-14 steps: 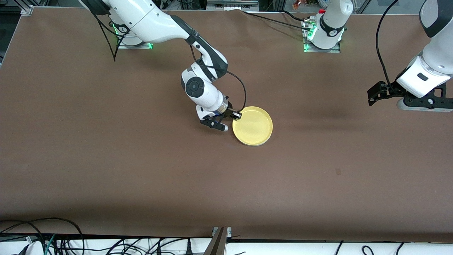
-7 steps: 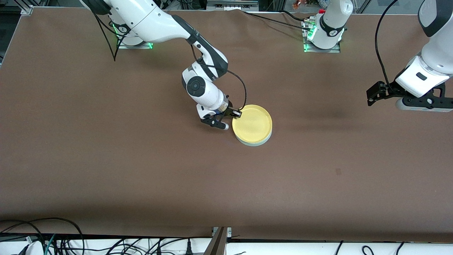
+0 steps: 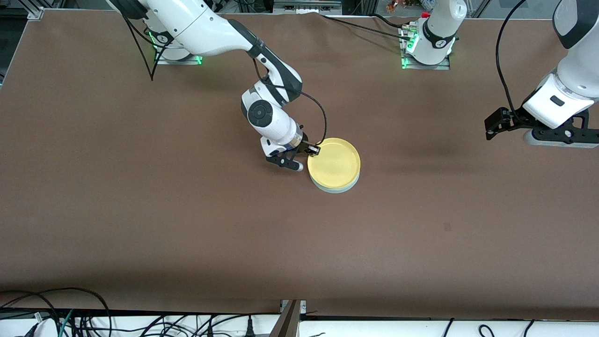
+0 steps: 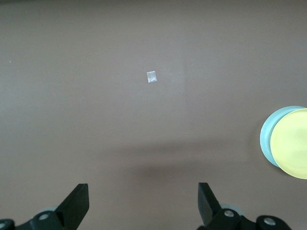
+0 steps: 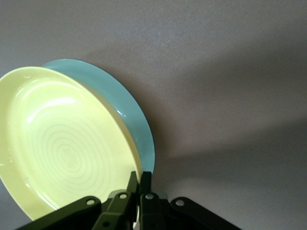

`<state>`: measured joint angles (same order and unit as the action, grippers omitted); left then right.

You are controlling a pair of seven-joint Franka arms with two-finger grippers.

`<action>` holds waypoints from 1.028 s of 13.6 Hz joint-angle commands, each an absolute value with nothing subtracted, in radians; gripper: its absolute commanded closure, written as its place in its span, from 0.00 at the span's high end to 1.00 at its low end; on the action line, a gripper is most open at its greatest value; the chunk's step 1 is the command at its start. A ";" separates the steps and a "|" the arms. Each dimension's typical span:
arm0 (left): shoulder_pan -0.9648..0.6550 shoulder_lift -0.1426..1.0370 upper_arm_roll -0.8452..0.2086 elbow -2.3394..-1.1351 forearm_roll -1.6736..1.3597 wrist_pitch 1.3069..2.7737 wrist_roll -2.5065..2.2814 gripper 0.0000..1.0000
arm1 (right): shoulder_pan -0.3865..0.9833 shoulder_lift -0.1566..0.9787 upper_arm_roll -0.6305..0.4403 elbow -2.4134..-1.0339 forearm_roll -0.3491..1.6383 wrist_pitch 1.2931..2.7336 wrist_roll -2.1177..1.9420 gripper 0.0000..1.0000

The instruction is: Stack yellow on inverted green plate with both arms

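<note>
Right gripper [image 3: 312,150] pinches the rim of the yellow plate [image 3: 335,164], seated slightly off-centre on the green plate [image 3: 338,189] mid-table; advise level release, while the left gripper [image 3: 491,127] waits open over the table's end.

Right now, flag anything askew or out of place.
The yellow plate sits off-centre on the green plate, whose edge shows on one side. Right gripper pinches the yellow rim; left gripper waits, open.
</note>
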<state>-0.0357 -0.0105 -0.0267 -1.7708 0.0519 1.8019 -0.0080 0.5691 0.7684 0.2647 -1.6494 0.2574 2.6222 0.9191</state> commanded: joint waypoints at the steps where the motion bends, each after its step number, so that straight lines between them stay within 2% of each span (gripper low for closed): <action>1: -0.035 -0.025 -0.028 -1.770 0.031 1.801 0.008 1.00 | 0.584 0.753 0.241 -1.637 0.241 2.622 0.928 1.00; 3: -0.035 -0.025 -0.028 -1.770 0.031 1.801 0.008 1.00 | 0.574 0.714 0.218 -1.608 0.233 2.582 0.919 1.00; 4: -0.035 -0.025 -0.028 -1.770 0.031 1.801 0.008 1.00 | 0.566 0.686 0.194 -1.582 0.233 2.512 0.913 1.00; 8: -0.035 -0.025 -0.028 -1.770 0.031 1.801 0.006 1.00 | 0.422 0.675 0.173 -1.347 0.236 2.009 0.779 1.00; 12: -0.034 -0.025 -0.028 -1.770 0.031 1.801 0.009 1.00 | 0.231 0.673 0.166 -1.212 0.229 1.674 0.447 1.00; 14: -0.035 -0.025 -0.028 -1.770 0.031 1.793 0.008 1.00 | 0.189 0.669 0.140 -1.169 0.139 1.559 0.320 1.00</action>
